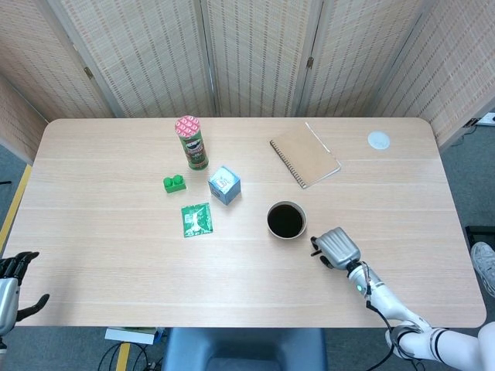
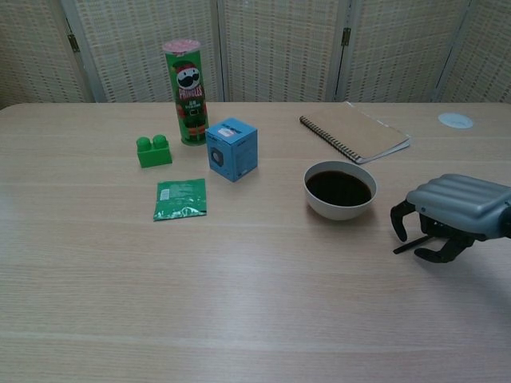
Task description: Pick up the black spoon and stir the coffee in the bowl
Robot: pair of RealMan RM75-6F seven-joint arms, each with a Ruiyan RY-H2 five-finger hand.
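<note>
The worktop [image 1: 108,232] is spreading across both views, pale wood, carrying everything. Far right of centre a notebook [image 1: 305,154] is lying flat. A chip can [image 1: 191,142] is standing upright at far left of centre, with a blue box [image 1: 223,185] sitting near and right of it. A green packet [image 1: 196,219] is lying nearer still, and a green block [image 1: 175,182] is sitting just left of the box. A small white disc [image 1: 378,139] is resting at the far right.

The bowl [image 1: 287,220] is sitting right of centre, holding dark coffee.

The right hand [image 2: 447,219] is hovering low just right of the bowl, palm down, with its fingers [image 2: 398,223] curling downward over the spoon [image 2: 409,246]. The spoon is lying on the worktop under that hand; only its thin dark handle is showing, poking out to the left toward the bowl's near side. In the chest view the fingertips are arching down around the spoon, with a gap showing between them, so the hand is partly closing; whether it is actually grasping the spoon, or only touching it, I cannot tell. In the head view the spoon is almost wholly hidden beneath the hand.

The left hand [image 1: 11,282] is showing at the near left edge, off the worktop, fingers spread and holding nothing.
</note>
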